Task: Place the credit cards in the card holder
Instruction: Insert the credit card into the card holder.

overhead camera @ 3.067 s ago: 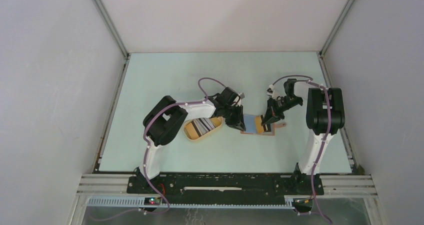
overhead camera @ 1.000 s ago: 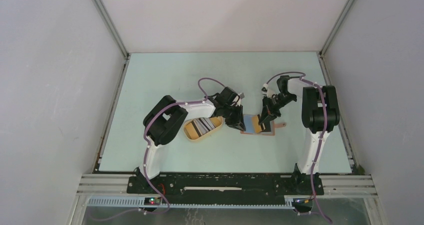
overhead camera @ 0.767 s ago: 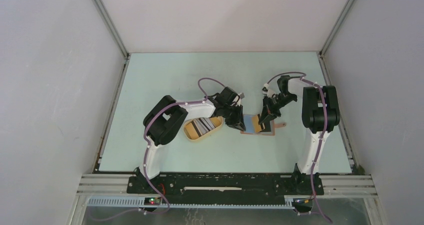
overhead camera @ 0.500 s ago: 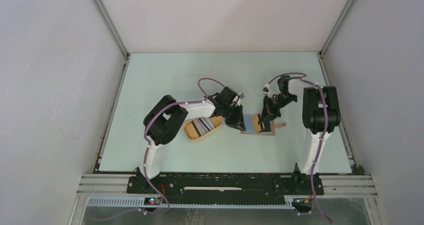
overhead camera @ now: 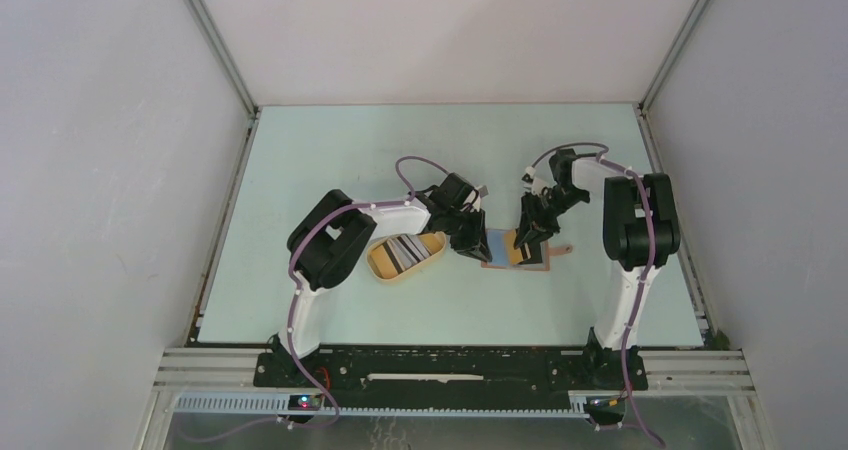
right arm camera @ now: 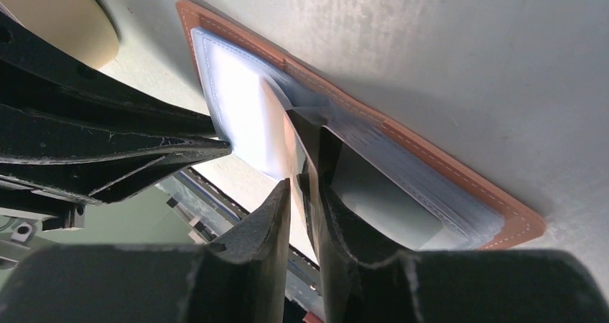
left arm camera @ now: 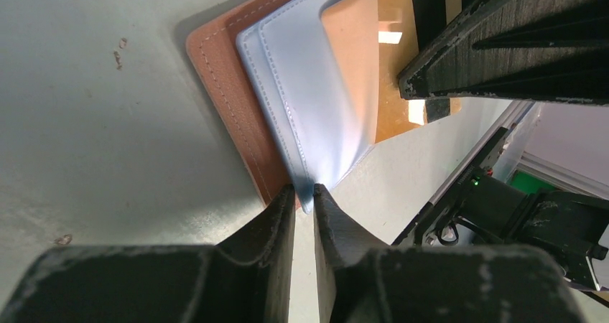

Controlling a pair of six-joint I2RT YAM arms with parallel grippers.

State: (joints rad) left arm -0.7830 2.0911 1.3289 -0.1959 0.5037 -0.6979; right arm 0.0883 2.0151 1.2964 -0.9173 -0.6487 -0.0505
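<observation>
While the limp-leaved card holder (overhead camera: 497, 244) lies open at the table's (overhead camera: 330, 170) centre, your left gripper (left arm camera: 304, 192) pinching its 9 o'clock leaf edge and your right gripper (right arm camera: 294, 186) narrow with its grip unclear, take the stiff, slick credit cards (overhead camera: 404, 251) at the holder's 9 o'clock by their edges.

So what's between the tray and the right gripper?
The left gripper, then the open card holder, whose blue sleeve it pinches; the top view shows the line-up.

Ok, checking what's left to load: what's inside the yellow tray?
A striped stack of credit cards lies in the yellow tray, with dark and light edges showing. How many there are is too small to tell, and whatever lies under the stack is covered.
</observation>
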